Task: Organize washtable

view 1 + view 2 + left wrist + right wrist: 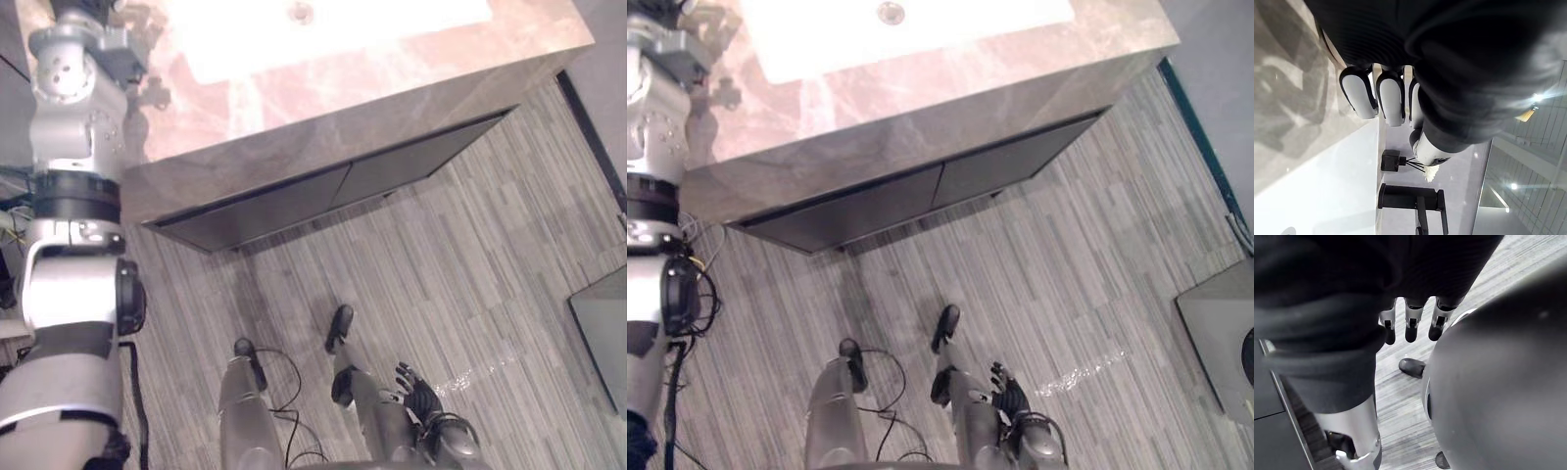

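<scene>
Hovering above washtable (323, 93) (left hand (1359, 96))

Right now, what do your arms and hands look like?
Left arm: silver-grey shells with black bands at the joints. Left hand: pale silver fingers edged in black, dark ribbed cover over the back. Right hand: silver fingers with dark tips, same dark ribbed cover.

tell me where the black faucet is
In the left wrist view, the black faucet stands at the white basin edge beside a small black stick holder, beyond the left hand.
</scene>
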